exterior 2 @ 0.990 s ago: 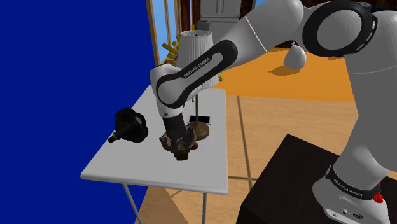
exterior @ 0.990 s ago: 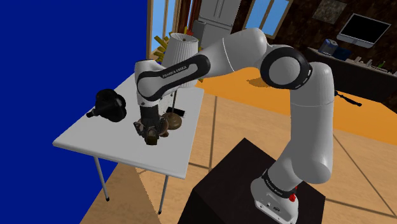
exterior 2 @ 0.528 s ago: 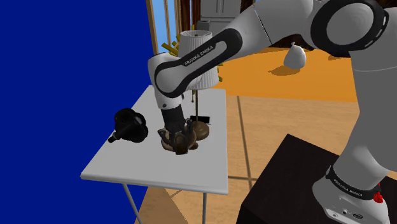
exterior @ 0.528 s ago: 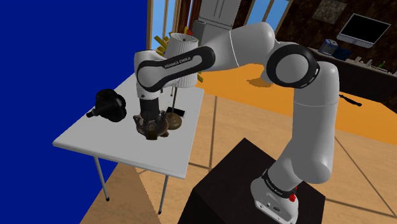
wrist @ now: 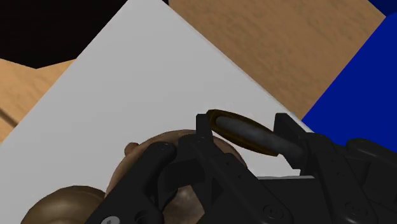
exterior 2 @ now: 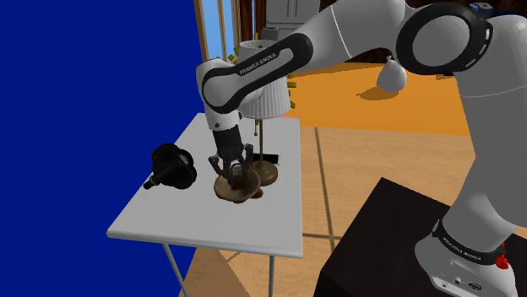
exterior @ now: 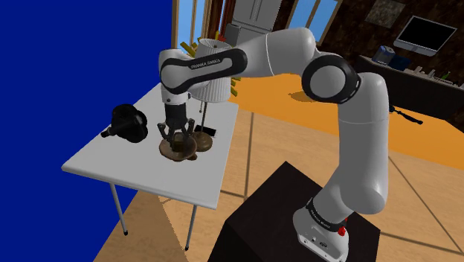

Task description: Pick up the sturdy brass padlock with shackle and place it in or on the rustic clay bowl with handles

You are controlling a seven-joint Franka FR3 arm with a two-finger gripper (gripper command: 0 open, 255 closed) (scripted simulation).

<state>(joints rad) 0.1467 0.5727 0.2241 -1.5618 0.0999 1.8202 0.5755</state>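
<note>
Tool: black 2-finger gripper (exterior: pixel 177 136) clamped on brass-rimmed grey padlock (wrist: pixel 242 131) | Position: hangs just above brown handled clay bowl (exterior: pixel 181 149) | Bowl: sits on white table (exterior: pixel 104 160)

brass padlock (wrist: pixel 242 132) (clasped) above brown bowl (exterior 2: pixel 230 191).

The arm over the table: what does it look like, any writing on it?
The arm is white, built of rounded tube-like segments with dark bands at the joints. One dark band bears white lettering, FRANKA EMIKA. The pincer is all black. A small red knob sits at its base.
</note>
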